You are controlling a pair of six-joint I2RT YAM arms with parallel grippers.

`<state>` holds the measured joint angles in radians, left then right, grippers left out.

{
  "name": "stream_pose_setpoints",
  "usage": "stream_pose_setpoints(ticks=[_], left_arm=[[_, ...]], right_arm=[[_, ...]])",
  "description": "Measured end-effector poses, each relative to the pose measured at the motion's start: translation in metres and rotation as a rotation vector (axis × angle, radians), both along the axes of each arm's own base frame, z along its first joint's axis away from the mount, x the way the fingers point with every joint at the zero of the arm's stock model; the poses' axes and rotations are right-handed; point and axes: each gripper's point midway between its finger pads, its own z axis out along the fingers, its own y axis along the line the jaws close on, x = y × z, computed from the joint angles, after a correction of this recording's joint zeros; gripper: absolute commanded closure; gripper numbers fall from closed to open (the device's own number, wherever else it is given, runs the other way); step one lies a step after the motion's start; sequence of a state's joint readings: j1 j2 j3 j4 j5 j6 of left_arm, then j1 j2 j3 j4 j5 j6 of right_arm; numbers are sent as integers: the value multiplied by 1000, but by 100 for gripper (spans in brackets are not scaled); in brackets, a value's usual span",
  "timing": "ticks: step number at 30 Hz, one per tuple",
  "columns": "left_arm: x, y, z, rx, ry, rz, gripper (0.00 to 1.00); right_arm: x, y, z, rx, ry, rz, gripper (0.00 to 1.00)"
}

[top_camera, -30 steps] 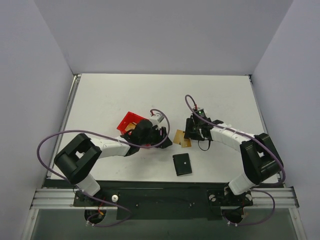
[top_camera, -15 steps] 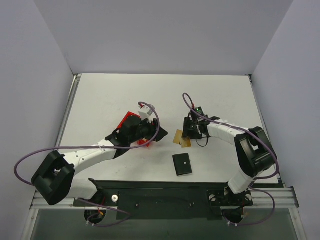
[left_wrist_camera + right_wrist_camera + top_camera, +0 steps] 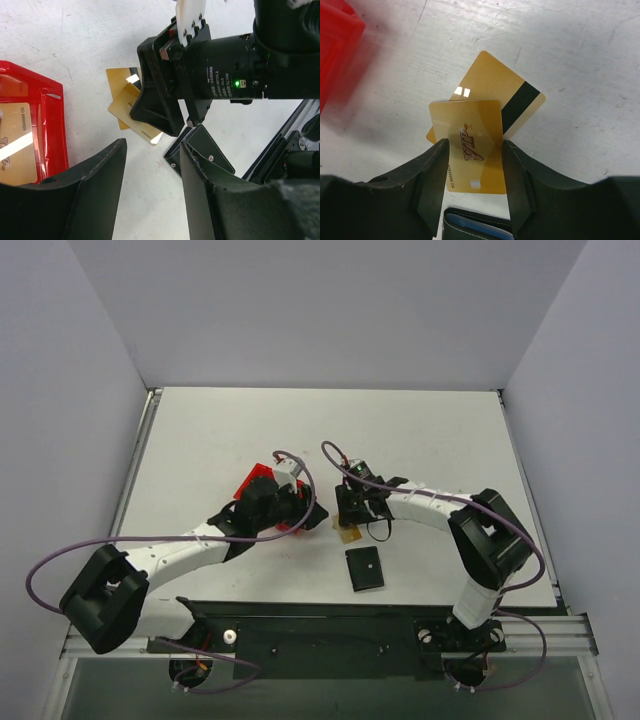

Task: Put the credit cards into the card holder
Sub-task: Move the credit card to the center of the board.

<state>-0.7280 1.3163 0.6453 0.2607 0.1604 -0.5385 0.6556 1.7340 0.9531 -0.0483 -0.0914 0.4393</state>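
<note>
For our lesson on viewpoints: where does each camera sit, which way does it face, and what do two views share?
Top external: above and behind the bases, looking down on the table; left arm and right arm show.
Left wrist: on the left arm, facing down toward the right arm; left pincer at the bottom, two gold cards beyond.
Right wrist: on the right arm, facing down; right pincer flanks the VIP card.
Shared: both wrist views show the gold cards and red bin.

L pincer [image 3: 152, 150] + red bin [image 3: 256, 480] hem cards [image 3: 490, 85]; far side has R pincer.
</note>
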Motion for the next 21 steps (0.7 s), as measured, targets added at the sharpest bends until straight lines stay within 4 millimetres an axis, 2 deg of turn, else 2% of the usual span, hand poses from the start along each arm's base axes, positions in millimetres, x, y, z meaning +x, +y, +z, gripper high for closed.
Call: stream_pose_setpoints(ticks=[6, 12, 21], left_arm=[[-1, 12, 6, -6, -11, 27, 43], [-3, 36, 11, -1, -30, 101, 43], [-6, 65, 33, 3, -83, 206, 43]], right_arm=[[-10, 13, -1, -7, -11, 54, 62], [-24, 35, -1, 23, -26, 132, 62], [-65, 69, 0, 91, -8, 248, 63]])
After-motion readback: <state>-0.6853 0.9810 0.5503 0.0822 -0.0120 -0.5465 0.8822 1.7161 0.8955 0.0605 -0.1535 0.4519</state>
